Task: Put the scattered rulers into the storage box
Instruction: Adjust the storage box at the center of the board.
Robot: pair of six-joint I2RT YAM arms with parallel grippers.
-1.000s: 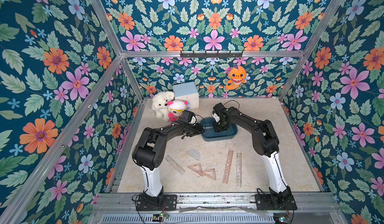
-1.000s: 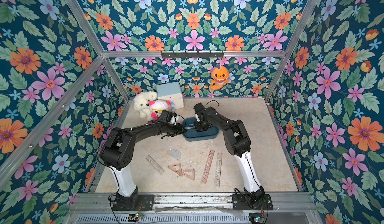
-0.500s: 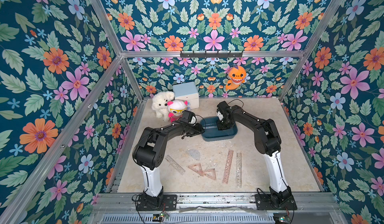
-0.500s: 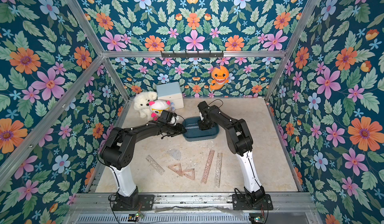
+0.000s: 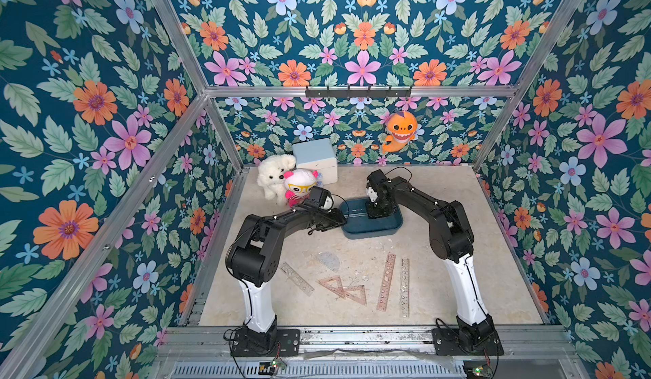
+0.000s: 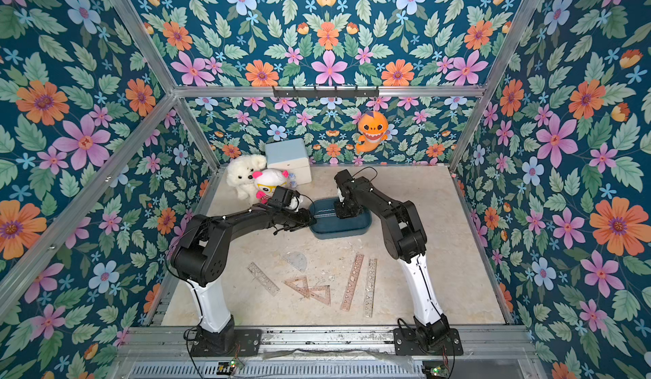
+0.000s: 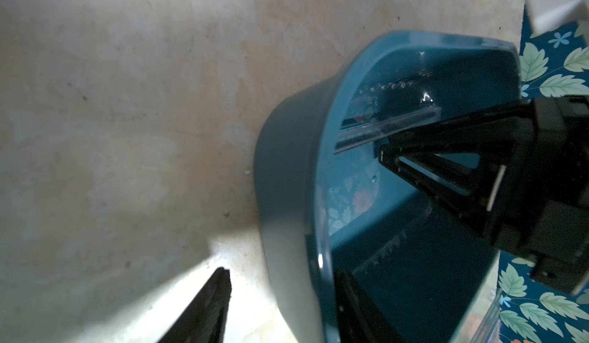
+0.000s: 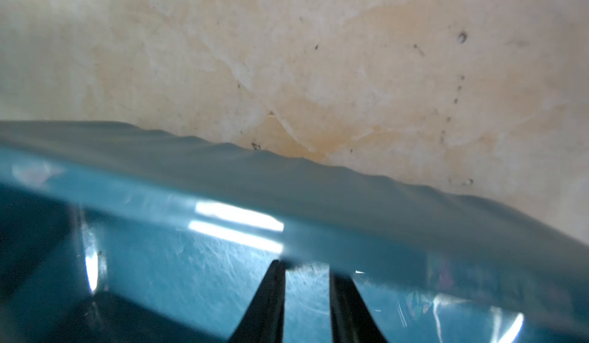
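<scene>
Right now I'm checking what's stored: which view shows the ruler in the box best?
Left wrist: ruler is close, its clear strip distinct inside the box. Both top views show a faint line; the right wrist, nothing sure.

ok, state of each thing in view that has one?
Dark teal plastic storage box: upright, one clear straight ruler inside.
Six other transparent plastic rulers: flat on the table, outside the box.
Left gripper: open, straddling the box's end wall.
Right gripper: inside the box, jaws slightly apart, grip unclear.
Pale blue-and-white cube box: closed.
</scene>
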